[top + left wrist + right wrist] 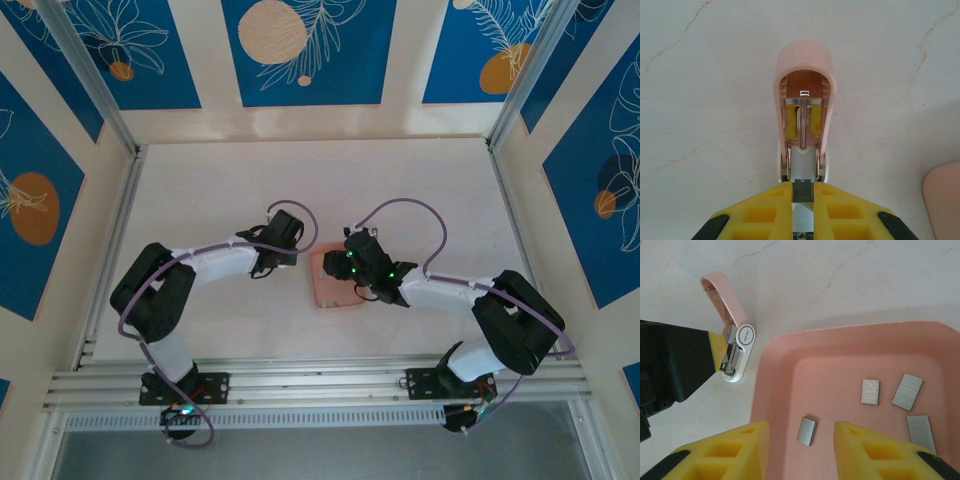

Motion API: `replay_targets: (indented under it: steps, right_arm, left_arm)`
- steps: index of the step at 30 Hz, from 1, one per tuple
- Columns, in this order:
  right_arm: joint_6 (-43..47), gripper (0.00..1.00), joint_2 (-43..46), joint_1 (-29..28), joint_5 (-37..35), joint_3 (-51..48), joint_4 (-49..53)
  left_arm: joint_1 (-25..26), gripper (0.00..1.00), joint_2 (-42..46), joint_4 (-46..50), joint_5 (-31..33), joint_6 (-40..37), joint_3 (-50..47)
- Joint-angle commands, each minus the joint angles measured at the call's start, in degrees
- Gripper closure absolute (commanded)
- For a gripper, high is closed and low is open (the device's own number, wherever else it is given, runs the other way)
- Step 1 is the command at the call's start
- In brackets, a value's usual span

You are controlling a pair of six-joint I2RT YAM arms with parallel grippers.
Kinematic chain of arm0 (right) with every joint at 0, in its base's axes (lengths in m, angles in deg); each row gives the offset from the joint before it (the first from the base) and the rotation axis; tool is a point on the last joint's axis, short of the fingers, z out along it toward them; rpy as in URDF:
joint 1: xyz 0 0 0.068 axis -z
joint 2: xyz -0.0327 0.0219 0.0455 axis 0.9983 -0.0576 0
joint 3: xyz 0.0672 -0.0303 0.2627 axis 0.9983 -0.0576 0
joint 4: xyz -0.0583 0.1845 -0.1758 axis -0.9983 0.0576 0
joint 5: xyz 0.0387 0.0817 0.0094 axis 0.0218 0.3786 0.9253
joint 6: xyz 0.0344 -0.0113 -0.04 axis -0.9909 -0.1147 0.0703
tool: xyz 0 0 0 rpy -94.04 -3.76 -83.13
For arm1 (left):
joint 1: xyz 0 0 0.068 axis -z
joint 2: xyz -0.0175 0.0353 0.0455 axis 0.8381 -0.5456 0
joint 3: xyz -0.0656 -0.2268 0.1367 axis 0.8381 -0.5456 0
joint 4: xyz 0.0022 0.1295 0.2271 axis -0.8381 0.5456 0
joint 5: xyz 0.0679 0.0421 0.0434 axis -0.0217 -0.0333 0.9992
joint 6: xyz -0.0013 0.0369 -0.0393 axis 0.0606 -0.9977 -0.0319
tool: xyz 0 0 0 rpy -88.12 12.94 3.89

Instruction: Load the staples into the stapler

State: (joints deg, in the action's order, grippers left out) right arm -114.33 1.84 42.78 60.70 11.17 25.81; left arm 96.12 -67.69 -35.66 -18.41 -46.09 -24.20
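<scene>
Staples (870,391), four small grey metal strips, lie in the pink plastic tray (850,340). Right tool (801,432) hangs open over them, empty. Left tool (802,192) grips the open pink stapler (805,60) nearby.

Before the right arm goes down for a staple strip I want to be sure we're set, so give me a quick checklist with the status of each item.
1. The stapler is opened up, channel exposed: ok.
2. The left gripper is shut on the stapler's front end: ok.
3. The right gripper is open above the tray: ok.
4. The staples are available: ok, four lie apart on the tray floor.
5. One strip sits between the right fingers: ok in the wrist view; height above it, cannot tell.
6. Channel free of old staples: cannot tell.
</scene>
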Motion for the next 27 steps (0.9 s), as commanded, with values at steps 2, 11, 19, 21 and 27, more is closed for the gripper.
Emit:
replay_targets:
  steps: [2,11,19,21,27]
  right_arm:
    - [-0.48,0.61,-0.59,-0.40,0.50,1.45,-0.60]
    - [-0.57,0.61,-0.82,-0.29,0.47,1.57,-0.35]
    - [-0.54,0.60,-1.11,-0.29,0.58,1.68,-0.26]
    - [-0.65,0.60,-1.17,-0.29,0.55,1.87,-0.10]
    - [-0.63,0.60,-1.42,-0.29,0.75,2.09,0.02]
  left_arm:
    - [0.70,0.87,-1.06,1.28,0.61,-0.60,0.59]
    - [0.71,0.87,-2.01,0.94,0.05,-0.25,0.23]
    - [0.70,0.87,-2.30,1.04,-0.17,-0.12,-0.04]
    - [0.74,0.87,-2.21,1.28,-0.28,-0.08,-0.07]
    - [0.81,0.81,-2.48,1.90,-0.71,0.26,0.18]
